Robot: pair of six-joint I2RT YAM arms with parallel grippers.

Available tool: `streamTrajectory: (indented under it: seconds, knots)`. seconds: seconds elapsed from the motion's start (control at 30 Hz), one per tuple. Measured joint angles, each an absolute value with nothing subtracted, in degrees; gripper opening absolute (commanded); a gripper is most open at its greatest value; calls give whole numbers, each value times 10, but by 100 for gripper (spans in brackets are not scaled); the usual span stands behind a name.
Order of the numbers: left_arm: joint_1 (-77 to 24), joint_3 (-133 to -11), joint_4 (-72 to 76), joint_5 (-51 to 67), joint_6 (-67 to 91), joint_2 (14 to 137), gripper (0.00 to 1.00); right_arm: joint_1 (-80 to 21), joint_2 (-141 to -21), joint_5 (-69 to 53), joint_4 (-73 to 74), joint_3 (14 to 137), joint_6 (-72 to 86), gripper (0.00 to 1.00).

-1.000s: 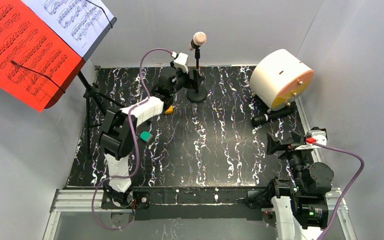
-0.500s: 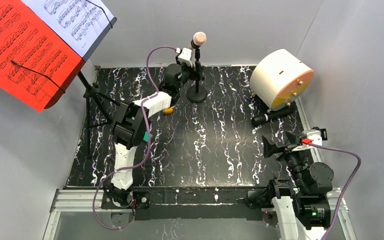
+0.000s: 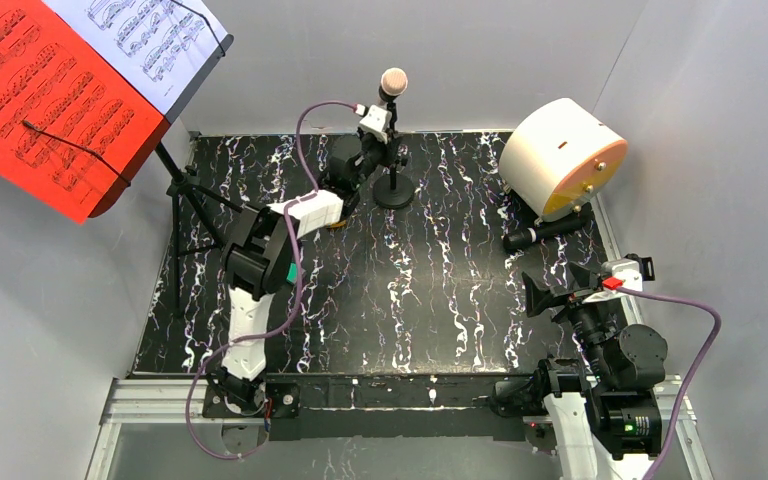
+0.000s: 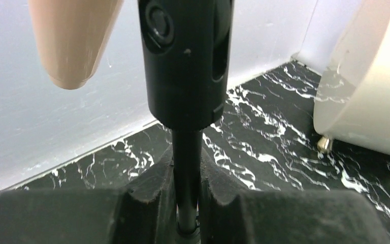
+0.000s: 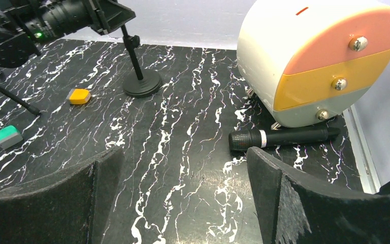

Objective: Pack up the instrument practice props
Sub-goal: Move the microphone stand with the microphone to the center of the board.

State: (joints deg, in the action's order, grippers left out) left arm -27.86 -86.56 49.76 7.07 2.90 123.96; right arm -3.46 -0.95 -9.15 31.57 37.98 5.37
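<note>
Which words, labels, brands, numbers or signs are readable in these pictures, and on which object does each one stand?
No text can be read as words.
Red music sheet: printed notes only, too small to read.
White music sheet: the same.
Black microphone: no legible brand.
Big white cylinder: small red mark, no letters.
Pole in the left tool: no label.

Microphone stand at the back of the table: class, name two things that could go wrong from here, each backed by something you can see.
1. The left end effector pinches the thin pole high up, just under the clip and far above the round base; a sideways pull could topple it.
2. The beige-headed microphone sits in that clip at the top; any tilt may let it slide out.
</note>
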Motion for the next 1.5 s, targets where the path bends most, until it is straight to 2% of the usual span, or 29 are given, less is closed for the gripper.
streamTrajectory:
  seconds: [0.3, 0.6, 0.9, 1.13, 1.27, 1.37, 1.43, 1.5]
  knots:
    - [-278, -690, 474, 134, 11, 1090, 0, -35, -10, -102, 316, 380, 44, 99]
    - [-278, -547, 450, 201, 41, 938, 0, -35, -18, -248, 249, 347, 46, 99]
    - [-302, -434, 445, 210, 64, 816, 0, -35, -168, -394, 96, 326, 109, 99]
    - [-366, -395, 444, 210, 55, 786, 0, -38, -277, -458, -60, 274, 218, 94]
    - [-388, -371, 446, 214, 50, 769, 0, -70, -326, -457, -113, 255, 270, 92]
    - [-388, -359, 451, 212, 43, 760, 1, -131, -351, -430, -130, 245, 286, 90]
    - [-388, -356, 456, 209, 40, 760, 6, -185, -375, -402, -141, 245, 290, 87]
    - [-388, -349, 463, 206, 40, 755, 16, -241, -404, -364, -151, 245, 291, 86]
